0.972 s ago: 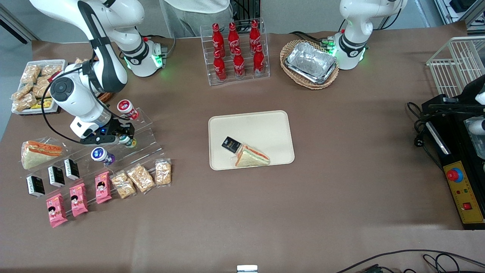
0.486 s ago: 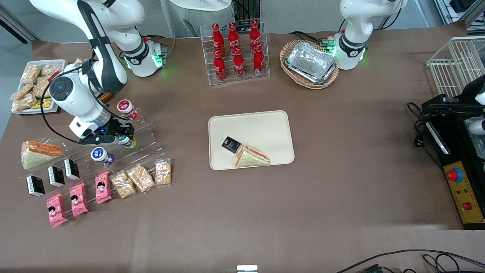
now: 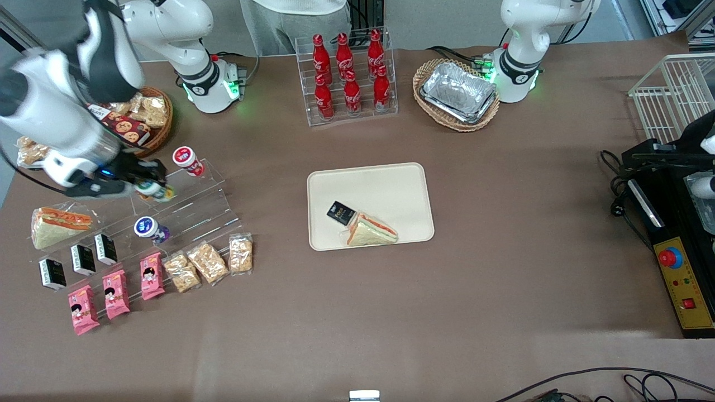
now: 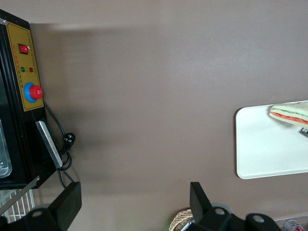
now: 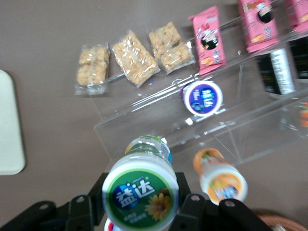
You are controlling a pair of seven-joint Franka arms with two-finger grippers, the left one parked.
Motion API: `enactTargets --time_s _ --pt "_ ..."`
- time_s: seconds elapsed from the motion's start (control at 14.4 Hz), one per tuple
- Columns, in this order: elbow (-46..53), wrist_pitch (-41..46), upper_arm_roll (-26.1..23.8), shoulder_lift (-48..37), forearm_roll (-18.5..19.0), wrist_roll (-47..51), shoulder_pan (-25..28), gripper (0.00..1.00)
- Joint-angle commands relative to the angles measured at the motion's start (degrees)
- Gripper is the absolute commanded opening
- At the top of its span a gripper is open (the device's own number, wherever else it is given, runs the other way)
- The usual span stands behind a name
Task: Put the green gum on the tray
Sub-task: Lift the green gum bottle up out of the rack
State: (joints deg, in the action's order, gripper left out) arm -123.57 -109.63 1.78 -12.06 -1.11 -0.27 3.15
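Observation:
The green gum (image 5: 139, 195), a white bottle with a green labelled lid, sits between the fingers (image 5: 192, 204) of my right gripper (image 5: 139, 198), which is shut on it. In the front view the gripper (image 3: 155, 191) holds the gum (image 3: 160, 193) lifted above the clear stepped stand (image 3: 201, 209), toward the working arm's end of the table. The cream tray (image 3: 385, 181) lies at the table's middle, well away from the gripper. Its rounded edge also shows in the right wrist view (image 5: 8, 130) and the left wrist view (image 4: 260, 154).
An orange-lidded bottle (image 5: 220, 179) and a blue-lidded bottle (image 5: 202, 97) remain on the stand. A sandwich (image 3: 371, 230) and a black packet (image 3: 341, 212) lie on the tray. Snack packets (image 3: 206, 262) lie nearer the camera than the stand. A cola rack (image 3: 346, 72) and a foil tray in a wicker basket (image 3: 458, 92) stand farther away.
My right arm has risen and swung toward its own end of the table, lifting the green gum off the stand's step. The other bottles have stayed put.

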Motion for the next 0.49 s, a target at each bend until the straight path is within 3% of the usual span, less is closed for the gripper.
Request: enactTargets --time_s 0.0,0.21,0.42 --pt "13.76 11.88 0.06 3.09 -0.56 -0.43 -0.51 0.05" --pt "19.58 17.42 0.06 3.53 -0.74 0.0 -0.6 0.05" --pt "20.21 17.7 0.15 3.53 -0.83 0.09 -0.6 0.05"
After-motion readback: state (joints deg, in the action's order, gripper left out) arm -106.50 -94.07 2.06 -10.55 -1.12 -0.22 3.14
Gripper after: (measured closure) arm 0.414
